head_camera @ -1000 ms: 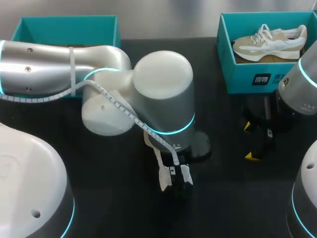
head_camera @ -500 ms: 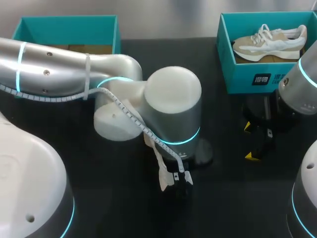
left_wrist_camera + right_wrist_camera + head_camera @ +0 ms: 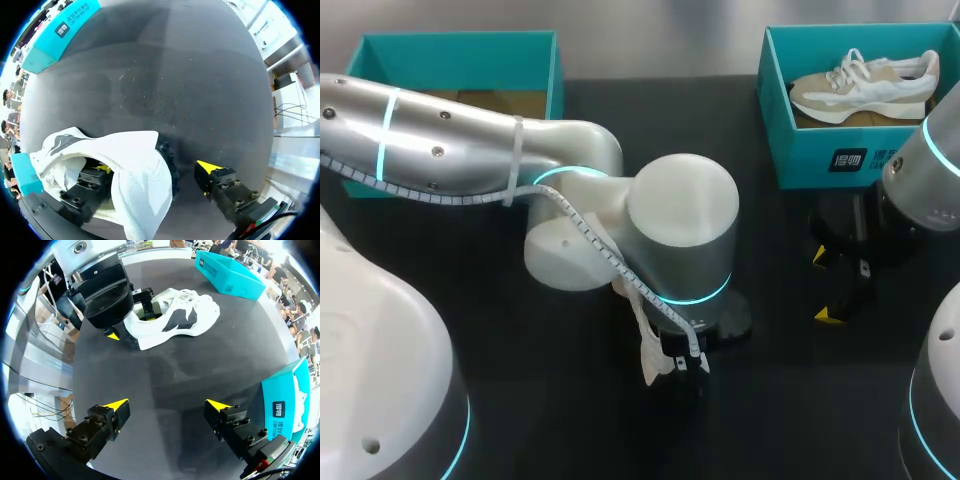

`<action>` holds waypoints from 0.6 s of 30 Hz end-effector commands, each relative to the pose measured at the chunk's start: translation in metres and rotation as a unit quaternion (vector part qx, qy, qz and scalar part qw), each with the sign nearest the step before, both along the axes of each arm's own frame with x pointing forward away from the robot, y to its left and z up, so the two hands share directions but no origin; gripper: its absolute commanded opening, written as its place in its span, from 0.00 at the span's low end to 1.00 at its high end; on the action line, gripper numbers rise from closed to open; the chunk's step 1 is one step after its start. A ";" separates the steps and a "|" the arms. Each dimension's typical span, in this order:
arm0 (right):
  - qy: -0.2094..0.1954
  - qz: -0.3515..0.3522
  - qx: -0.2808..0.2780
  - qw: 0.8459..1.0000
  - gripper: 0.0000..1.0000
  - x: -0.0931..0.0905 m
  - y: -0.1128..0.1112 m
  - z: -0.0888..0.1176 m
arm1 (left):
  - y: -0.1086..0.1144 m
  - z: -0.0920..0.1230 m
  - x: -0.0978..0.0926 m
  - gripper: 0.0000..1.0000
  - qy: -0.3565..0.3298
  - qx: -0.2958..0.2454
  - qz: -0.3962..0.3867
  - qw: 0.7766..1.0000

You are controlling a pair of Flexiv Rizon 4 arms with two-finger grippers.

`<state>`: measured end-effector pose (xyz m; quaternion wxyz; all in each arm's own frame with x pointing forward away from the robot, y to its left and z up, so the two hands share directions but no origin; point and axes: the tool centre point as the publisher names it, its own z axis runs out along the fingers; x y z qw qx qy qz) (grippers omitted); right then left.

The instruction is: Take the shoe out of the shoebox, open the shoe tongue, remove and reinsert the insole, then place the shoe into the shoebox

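My left end effector [image 3: 155,168] is apart, one finger seemingly in the opening of the white shoe [image 3: 137,185], the other beside it, not clamped. That shoe lies on the table [image 3: 530,390] at lower centre of the head view, so removal looks done. Tongue, insole and return to the shoebox [image 3: 450,45] remain. My right end effector [image 3: 167,405] hangs apart and empty.

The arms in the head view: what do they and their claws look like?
The left arm is a silvery tube with rounded pale-grey joints, glowing cyan rings and a white spiral-wrapped cable strapped along it. The right arm shows the same grey shell and cyan ring. The left gripper and right gripper each have two blocky black bolted fingers with yellow wedge tips.
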<state>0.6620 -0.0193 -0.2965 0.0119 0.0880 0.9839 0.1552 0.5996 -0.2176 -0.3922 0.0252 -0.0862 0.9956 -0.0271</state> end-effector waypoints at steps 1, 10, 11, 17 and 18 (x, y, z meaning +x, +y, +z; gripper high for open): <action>-0.001 -0.001 -0.001 1.000 1.00 -0.001 0.000 -0.001 | -0.002 -0.005 0.000 0.43 0.001 0.003 0.002 1.000; -0.001 -0.001 -0.001 1.000 1.00 -0.001 0.000 -0.001 | -0.001 -0.005 0.000 0.00 0.007 0.004 0.002 1.000; -0.001 -0.001 -0.001 1.000 1.00 -0.001 0.000 -0.001 | -0.001 -0.005 0.000 0.00 0.007 0.004 0.001 1.000; -0.001 -0.001 -0.001 1.000 1.00 -0.001 0.000 -0.001 | 0.002 0.002 -0.001 0.00 0.009 0.003 -0.001 1.000; -0.001 -0.001 -0.001 1.000 1.00 -0.001 0.000 -0.001 | 0.003 0.003 -0.001 0.00 0.009 0.002 -0.001 1.000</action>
